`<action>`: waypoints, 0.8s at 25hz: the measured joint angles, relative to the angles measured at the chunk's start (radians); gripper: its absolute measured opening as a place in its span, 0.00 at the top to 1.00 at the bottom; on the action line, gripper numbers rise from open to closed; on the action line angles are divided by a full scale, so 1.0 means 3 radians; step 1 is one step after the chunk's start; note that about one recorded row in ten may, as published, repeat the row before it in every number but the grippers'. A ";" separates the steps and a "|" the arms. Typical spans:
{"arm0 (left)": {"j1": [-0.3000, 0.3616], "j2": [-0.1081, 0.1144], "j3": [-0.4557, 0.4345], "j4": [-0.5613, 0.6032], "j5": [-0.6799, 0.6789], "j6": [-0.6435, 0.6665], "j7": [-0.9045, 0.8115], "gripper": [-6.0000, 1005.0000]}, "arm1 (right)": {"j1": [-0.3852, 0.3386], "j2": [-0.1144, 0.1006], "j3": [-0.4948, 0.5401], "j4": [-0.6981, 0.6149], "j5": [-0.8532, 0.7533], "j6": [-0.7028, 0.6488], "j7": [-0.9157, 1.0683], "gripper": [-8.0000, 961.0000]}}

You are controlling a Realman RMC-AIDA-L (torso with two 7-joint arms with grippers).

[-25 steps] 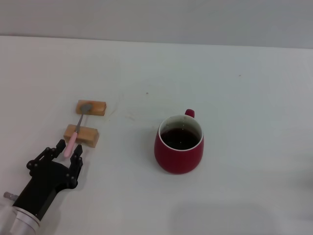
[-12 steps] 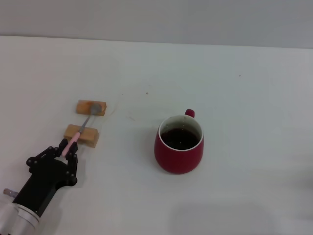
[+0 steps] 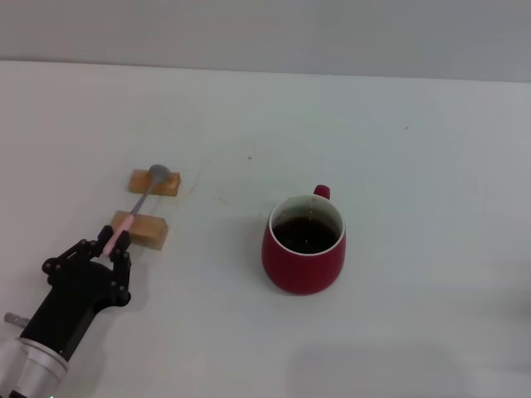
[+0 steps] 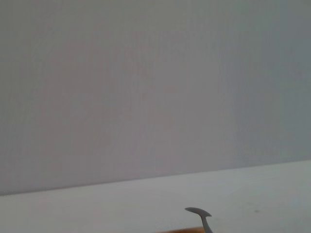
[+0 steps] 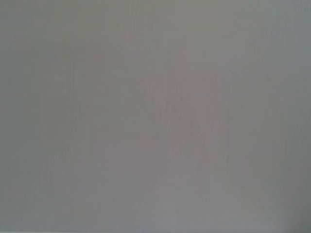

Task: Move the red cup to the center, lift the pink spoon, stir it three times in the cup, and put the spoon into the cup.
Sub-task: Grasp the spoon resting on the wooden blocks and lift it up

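The red cup (image 3: 304,245) stands upright near the middle of the white table, handle toward the far side, dark inside. My left gripper (image 3: 114,243) is at the near left, shut on the pink handle of the pink spoon (image 3: 139,202). The spoon slants up and away from the gripper, its grey bowl over the far wooden block (image 3: 155,181). The spoon's bowl also shows in the left wrist view (image 4: 198,212), raised. The right gripper is out of view; the right wrist view shows only a plain grey surface.
Two small tan wooden blocks lie left of the cup, the far one and a near one (image 3: 140,228) just beyond my left gripper. The white table (image 3: 415,149) ends at a grey wall at the back.
My left gripper has closed on the spoon's pink handle and lifted it. The spoon's bowl has risen off the far block and the spoon now slants upward.
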 joint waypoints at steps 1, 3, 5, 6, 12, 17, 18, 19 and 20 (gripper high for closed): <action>0.0000 0.0000 0.0000 0.0000 0.0000 0.0000 0.0000 0.82 | 0.0000 0.0000 0.0000 0.0000 0.0000 0.0000 0.0000 0.99; -0.0035 0.0009 0.0014 -0.0016 0.0021 0.0021 0.0023 0.82 | 0.0001 0.0000 0.0000 0.0000 0.0000 0.0000 0.0000 0.99; -0.0086 0.0016 0.0011 -0.0024 0.0072 0.0033 0.0096 0.82 | 0.0001 0.0000 0.0000 0.0000 0.0000 0.0000 0.0000 0.99; -0.0113 0.0018 0.0004 -0.0032 0.0108 0.0034 0.0159 0.82 | 0.0001 0.0000 0.0000 0.0000 0.0000 0.0000 0.0000 0.99; -0.0287 0.0066 -0.0145 -0.0183 0.0171 -0.0039 0.0333 0.82 | 0.0001 0.0000 0.0000 0.0000 -0.0003 0.0000 0.0000 0.99; -0.0388 0.0429 -0.0380 -0.0922 0.0201 -0.0803 0.0326 0.82 | 0.0004 0.0000 -0.0004 0.0000 -0.0005 0.0000 0.0000 0.99; -0.0401 0.0495 -0.0479 -0.1091 0.0250 -0.1040 0.0366 0.82 | 0.0003 0.0000 -0.0004 0.0000 -0.0005 0.0000 0.0000 0.99; -0.0411 0.0564 -0.0611 -0.1277 0.0331 -0.1308 0.0408 0.82 | 0.0003 -0.0001 -0.0004 0.0000 -0.0005 0.0000 0.0000 0.99; -0.0409 0.0589 -0.0704 -0.1376 0.0398 -0.1458 0.0415 0.82 | 0.0003 -0.0002 -0.0005 0.0000 -0.0005 0.0000 0.0000 0.99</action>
